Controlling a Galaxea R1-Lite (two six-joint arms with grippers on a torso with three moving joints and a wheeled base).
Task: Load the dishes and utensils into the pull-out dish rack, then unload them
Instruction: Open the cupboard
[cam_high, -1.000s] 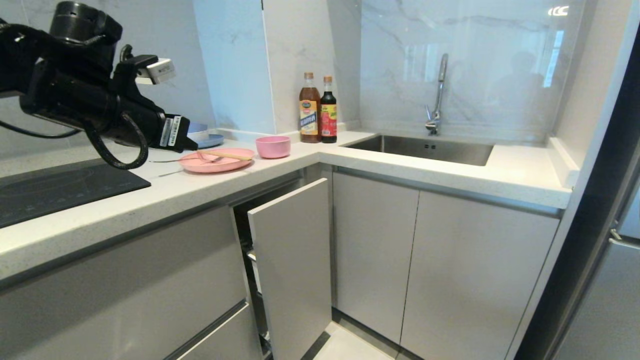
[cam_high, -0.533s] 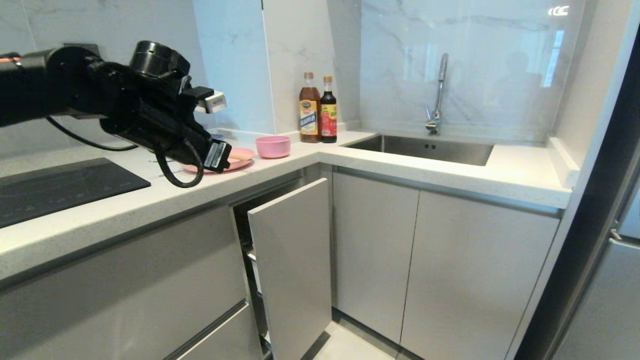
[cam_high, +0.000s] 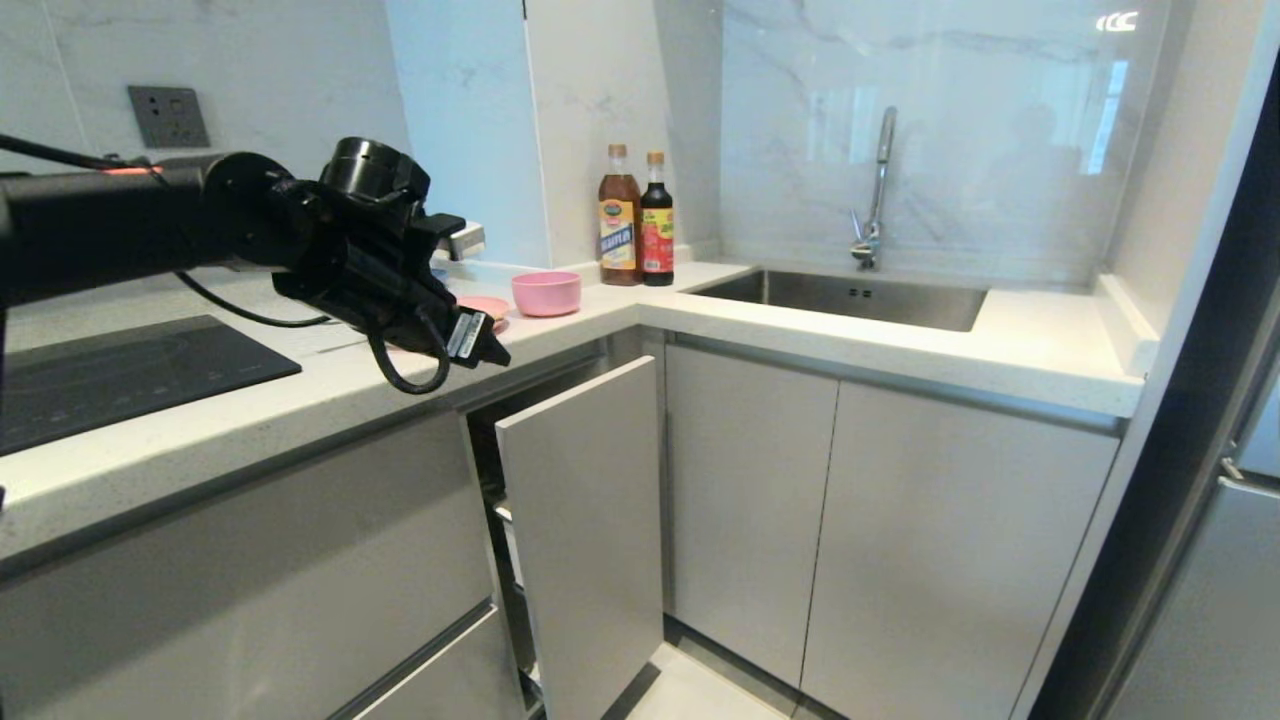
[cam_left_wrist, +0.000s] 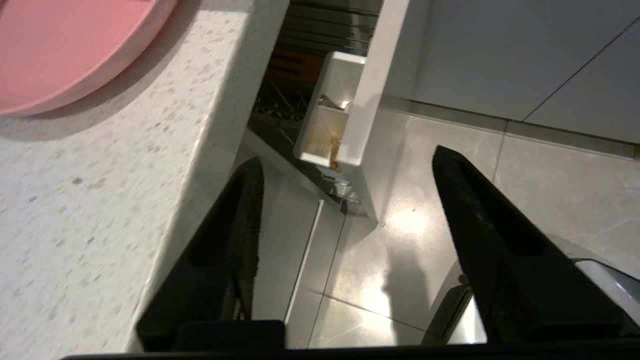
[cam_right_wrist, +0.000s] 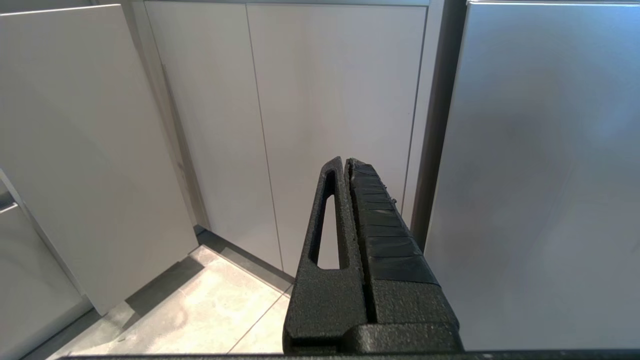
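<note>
My left gripper (cam_high: 492, 356) reaches past the counter's front edge and tilts down toward the pull-out dish rack's pale grey front panel (cam_high: 585, 520), which stands partly out. In the left wrist view the left gripper (cam_left_wrist: 347, 156) is open and empty. Below it are the rack's white utensil box (cam_left_wrist: 330, 117) and wire basket (cam_left_wrist: 300, 40). The pink plate (cam_left_wrist: 65, 45) lies on the counter beside the gripper; only its rim (cam_high: 492, 304) shows in the head view. The pink bowl (cam_high: 546, 293) stands just past it. The utensils are hidden behind the arm. My right gripper (cam_right_wrist: 345, 162) hangs shut and empty before the lower cabinet doors.
Two sauce bottles (cam_high: 636, 218) stand in the counter's corner. The sink (cam_high: 850, 298) and its tap (cam_high: 875, 190) are to the right. A black hob (cam_high: 120, 375) is set in the counter at the left. A tall steel appliance (cam_high: 1210, 560) bounds the right side.
My left arm has swung right and down, from the plate's left side across it to the counter edge above the rack. It now covers the chopsticks and fork on the plate.
</note>
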